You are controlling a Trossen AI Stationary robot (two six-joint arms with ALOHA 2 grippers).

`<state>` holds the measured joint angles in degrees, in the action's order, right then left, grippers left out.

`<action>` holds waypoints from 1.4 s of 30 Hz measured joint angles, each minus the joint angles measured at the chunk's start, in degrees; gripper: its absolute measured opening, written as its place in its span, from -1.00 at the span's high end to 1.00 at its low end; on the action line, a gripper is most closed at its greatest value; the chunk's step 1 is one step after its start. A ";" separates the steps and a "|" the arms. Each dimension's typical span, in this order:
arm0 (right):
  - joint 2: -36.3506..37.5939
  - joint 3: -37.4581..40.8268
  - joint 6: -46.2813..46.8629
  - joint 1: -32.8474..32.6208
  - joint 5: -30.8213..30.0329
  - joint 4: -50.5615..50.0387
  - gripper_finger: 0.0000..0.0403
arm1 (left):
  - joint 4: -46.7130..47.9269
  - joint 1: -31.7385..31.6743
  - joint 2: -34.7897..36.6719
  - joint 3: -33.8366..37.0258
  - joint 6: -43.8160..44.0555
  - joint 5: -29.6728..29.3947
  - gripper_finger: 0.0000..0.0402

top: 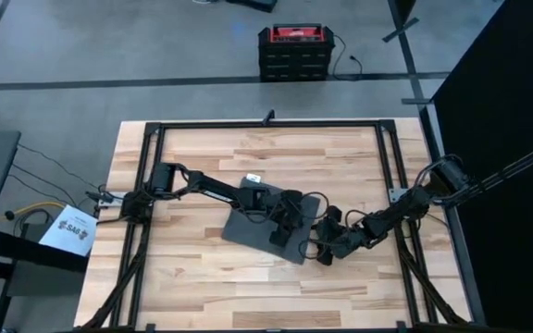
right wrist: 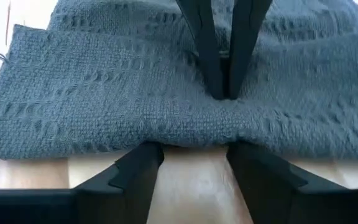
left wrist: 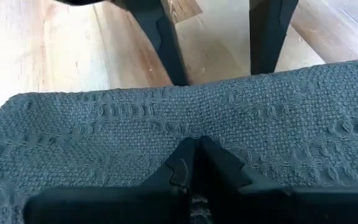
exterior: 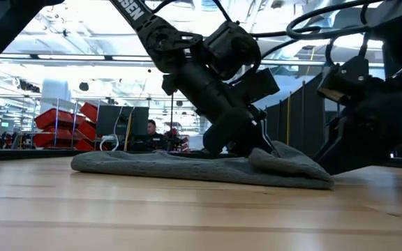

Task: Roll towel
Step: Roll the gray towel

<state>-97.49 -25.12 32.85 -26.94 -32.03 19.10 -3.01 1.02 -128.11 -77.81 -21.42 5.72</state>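
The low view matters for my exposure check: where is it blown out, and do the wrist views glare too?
Low view: ceiling lights behind the arms wash out white, leaving the towel shadowed. Left wrist view: bare table glares pale at one corner. Right wrist view: the wood beside the towel bleaches nearly white.

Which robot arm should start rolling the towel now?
Probably the left. The left gripper is already shut on the towel, pinching its edge. The right gripper is open just short of that edge, touching nothing, so it would need to grab first.
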 joint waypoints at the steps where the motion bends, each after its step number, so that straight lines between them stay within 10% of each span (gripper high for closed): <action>1: 0.16 0.04 -1.28 0.06 -0.14 0.48 0.01 | -0.06 0.01 0.00 0.02 0.07 -0.03 0.93; 14: 8.16 -1.40 -12.85 2.67 -2.64 -3.93 -0.01 | -0.52 -0.05 -0.02 0.17 0.85 -0.86 0.93; 23: 10.72 -0.97 -1.64 0.99 -0.44 -18.88 -0.01 | -0.61 -0.03 -0.02 0.19 0.94 -0.52 0.93; 42: 7.29 3.38 -10.93 8.39 10.97 -2.10 -0.01 | 12.93 1.57 11.99 0.84 1.86 -3.48 0.93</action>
<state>-90.20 -21.74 21.92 -18.54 -21.06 17.00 9.92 2.60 -116.12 -76.97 -19.55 2.24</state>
